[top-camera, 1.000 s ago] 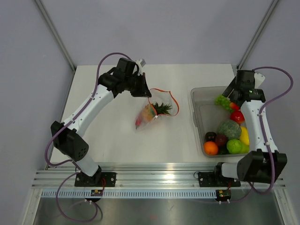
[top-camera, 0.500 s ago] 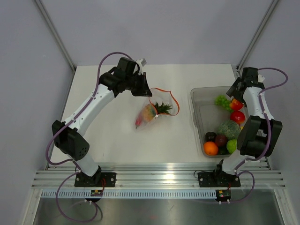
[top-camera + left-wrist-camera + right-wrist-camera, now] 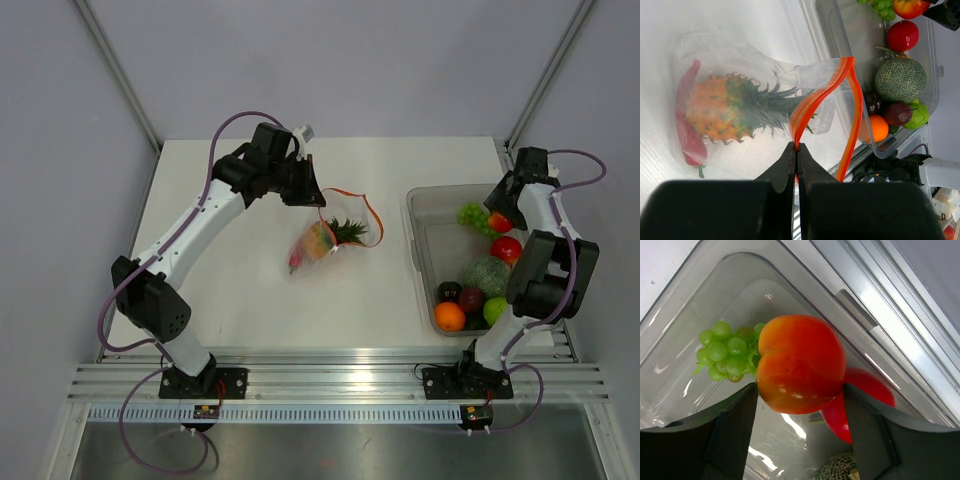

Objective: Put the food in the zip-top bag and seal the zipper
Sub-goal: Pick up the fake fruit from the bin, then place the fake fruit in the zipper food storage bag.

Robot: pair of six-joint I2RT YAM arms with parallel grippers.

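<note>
The clear zip-top bag (image 3: 325, 242) lies mid-table with a pineapple (image 3: 715, 107) and a red chili (image 3: 685, 125) inside. Its mouth stands open, with the red-orange zipper (image 3: 850, 100) looping up. My left gripper (image 3: 797, 146) is shut on one side of the zipper and shows at the bag's far edge in the top view (image 3: 308, 195). My right gripper (image 3: 801, 390) is in the bin's far right corner. Its fingers press both sides of a red-orange peach-like fruit (image 3: 800, 362), which also shows in the top view (image 3: 499, 221).
The rigid clear bin (image 3: 425, 250) at the right holds green grapes (image 3: 725, 350), a red apple (image 3: 507, 247), a netted melon (image 3: 488, 275), an orange (image 3: 450, 315), a green piece (image 3: 497, 310) and dark purple pieces (image 3: 470, 298). Metal rails run along the table's near edge.
My right arm has folded its elbow back toward the far right while its gripper came down around the red-orange fruit in the bin. The left arm and the bag have not moved.
</note>
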